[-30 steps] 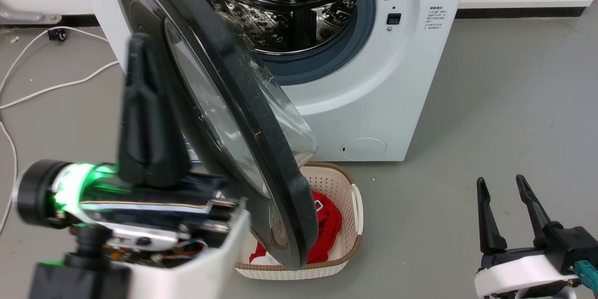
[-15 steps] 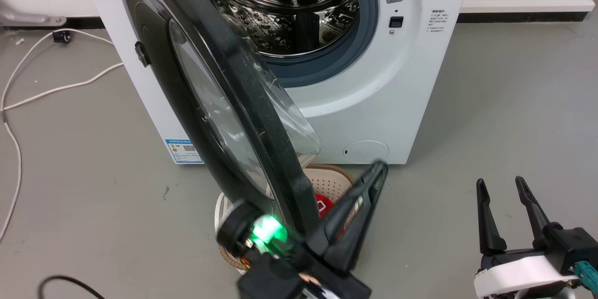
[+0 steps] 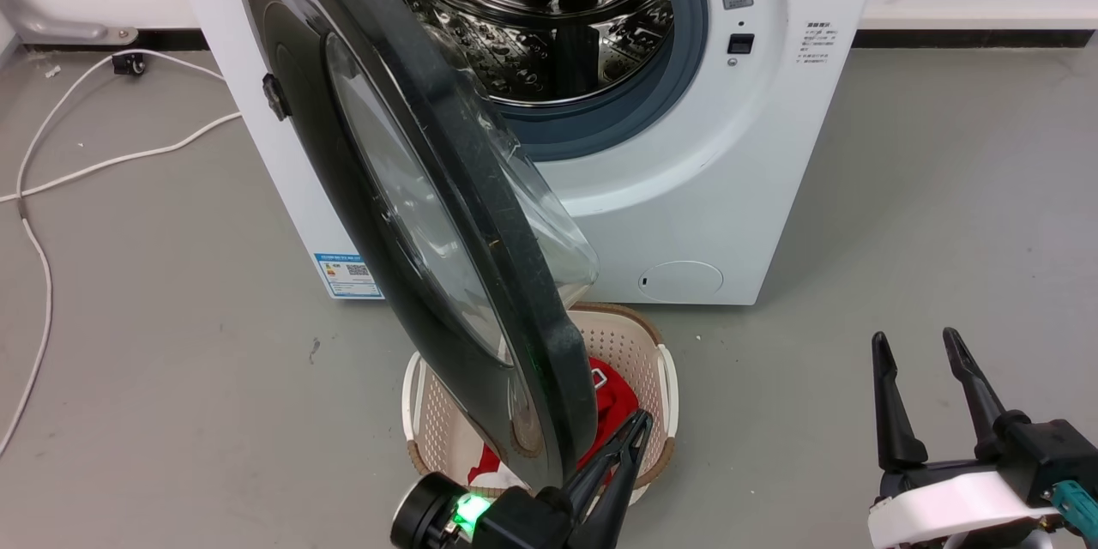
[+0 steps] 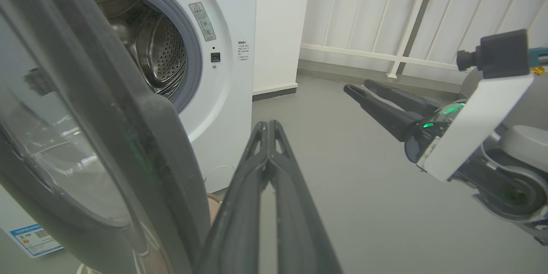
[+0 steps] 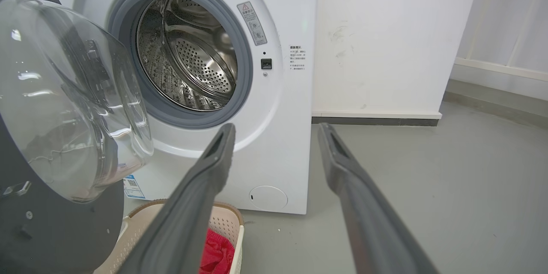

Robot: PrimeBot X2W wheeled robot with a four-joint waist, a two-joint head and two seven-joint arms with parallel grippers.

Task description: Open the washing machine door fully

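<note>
**Q:** Which step is being shown?

**A:** The door [image 3: 403,214] is standing about half open. It is hinged at the left of the machine [image 3: 686,197], and its near edge is hanging over the basket [image 3: 639,322]. The left gripper [image 3: 639,433], clenched on nothing, is sitting just right of that edge.

**Q:** And next?

**A:** Probably pushing the edge leftward and far. The right gripper [image 3: 914,336] is resting released, near right.
</note>
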